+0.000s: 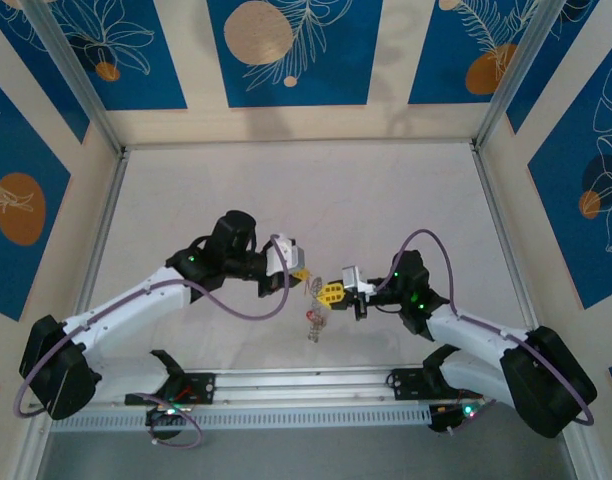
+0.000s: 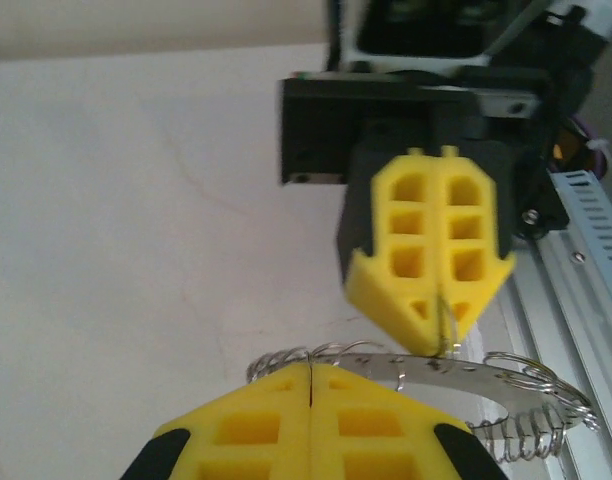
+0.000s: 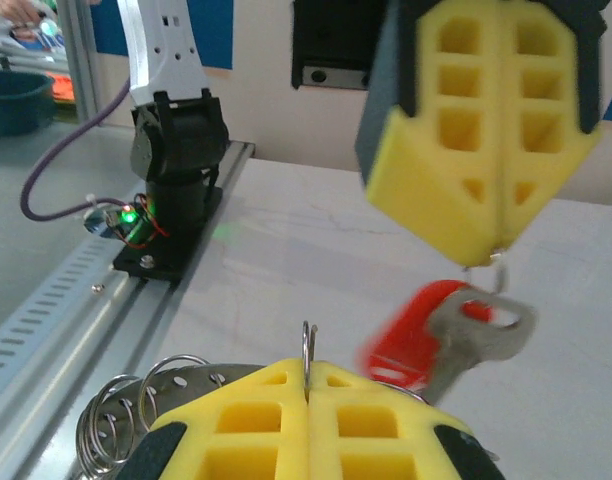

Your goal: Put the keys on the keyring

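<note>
Pale counter [image 1: 286, 190] floors the booth, with an aluminium rail [image 1: 306, 385] along the near edge where both arms are bolted; just beyond the rail, at the middle, the two hands meet almost tip to tip, raised off the surface, probably so that ring and key can be worked against each other with nothing dragging; the left hand [image 1: 302, 273] has its yellow fingers pressed together on a small wire loop [image 3: 496, 268], and from that loop a red-and-silver key [image 3: 436, 345] hangs tilted and free to swing, which I judge keeps it presented toward the ring; the right hand [image 1: 333, 293] is likewise pinched tight, on a thin wire turn of the keyring [image 3: 136, 400], whose flat perforated band and springy coils trail off to one side of its fingers, so the ring is steadied while the other arm does the threading; from above, the keys [image 1: 314, 323] are a small red-and-silver tangle dangling under the hands, too small to sort out; the right wrist view makes the key and its loop plain; the left wrist view gives instead the band of the keyring curving just past the left fingertips, with the right hand nipping a wire just above it; whether the loop is already threaded onto the ring I cannot tell; farthest off, blue panels [image 1: 286, 50] with leaf prints line the back wall
</note>
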